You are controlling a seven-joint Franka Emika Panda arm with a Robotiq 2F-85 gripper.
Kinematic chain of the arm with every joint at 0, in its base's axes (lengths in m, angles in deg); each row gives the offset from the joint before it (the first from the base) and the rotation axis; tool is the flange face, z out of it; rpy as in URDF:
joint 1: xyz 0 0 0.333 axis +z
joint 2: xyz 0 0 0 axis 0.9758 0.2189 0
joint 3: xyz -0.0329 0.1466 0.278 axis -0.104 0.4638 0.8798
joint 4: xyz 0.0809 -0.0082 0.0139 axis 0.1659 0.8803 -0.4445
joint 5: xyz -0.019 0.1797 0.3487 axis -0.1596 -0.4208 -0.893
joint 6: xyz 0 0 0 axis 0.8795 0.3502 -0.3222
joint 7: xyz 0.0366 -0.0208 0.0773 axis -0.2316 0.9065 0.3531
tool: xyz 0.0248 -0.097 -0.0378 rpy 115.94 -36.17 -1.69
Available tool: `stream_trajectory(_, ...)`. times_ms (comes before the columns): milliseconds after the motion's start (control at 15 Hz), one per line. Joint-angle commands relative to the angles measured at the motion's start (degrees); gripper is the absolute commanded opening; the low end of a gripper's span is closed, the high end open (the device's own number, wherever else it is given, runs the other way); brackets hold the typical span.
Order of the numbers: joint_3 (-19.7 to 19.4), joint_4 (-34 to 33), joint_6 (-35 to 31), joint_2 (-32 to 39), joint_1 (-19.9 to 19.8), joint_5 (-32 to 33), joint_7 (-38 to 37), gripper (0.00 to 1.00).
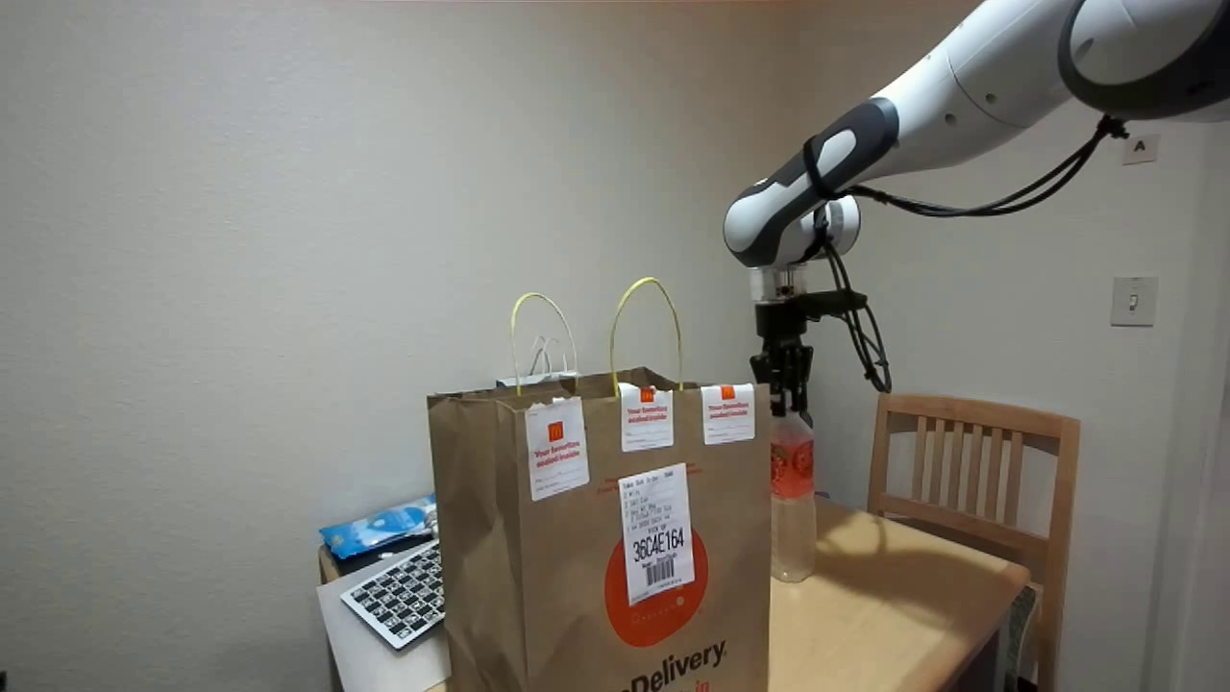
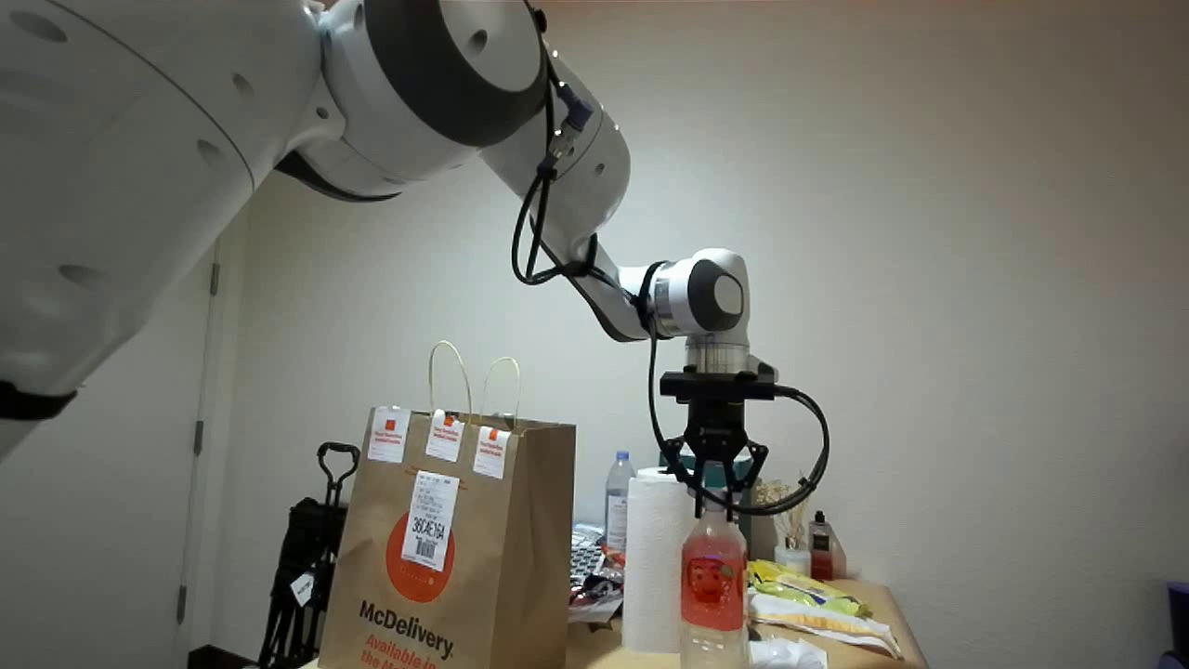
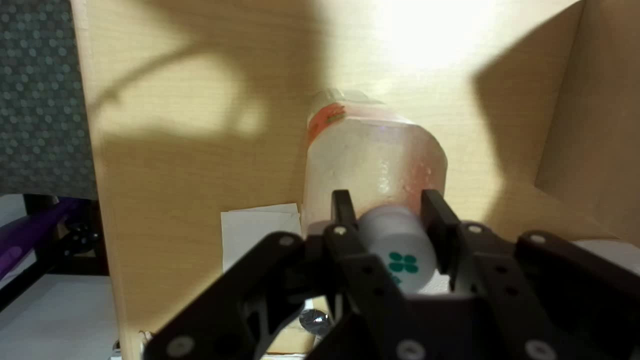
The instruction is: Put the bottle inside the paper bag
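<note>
Your claw (image 2: 714,514) grips the bottle (image 2: 713,595) near its cap: smooth clear plastic, round, banded red-orange. Long axis vertical, cap up. You have it beside the bag (image 2: 464,530), outside and apart. The bag is creased brown paper, boxy, loop-handled; wood-grained table (image 1: 884,586) beside it.

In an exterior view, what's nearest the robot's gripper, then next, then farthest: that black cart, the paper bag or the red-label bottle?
1. Red-label bottle: right at the gripper.
2. Paper bag: left in the picture.
3. Black cart: farther left.
</note>
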Motion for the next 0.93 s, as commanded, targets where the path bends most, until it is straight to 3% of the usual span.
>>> stream_trajectory(0, 0.4, -0.5, 2.3, -1.0, -0.9, -1.2, -1.9, 0.14)
stream_trajectory(267, 0.3, 0.4, 9.6, -6.5, -0.3, -2.6, -7.1, 0.14)
stream_trajectory(533, -0.4, 0.9, 10.4, -11.1, 0.0, -4.4, -10.7, 0.14)
stream_trajectory(600, -0.2, -1.4, 10.1, -8.3, 0.2, -3.0, -8.5, 0.37)
stream_trajectory(867, -0.5, -1.0, 10.5, -10.0, 0.3, -3.2, -9.7, 0.37)
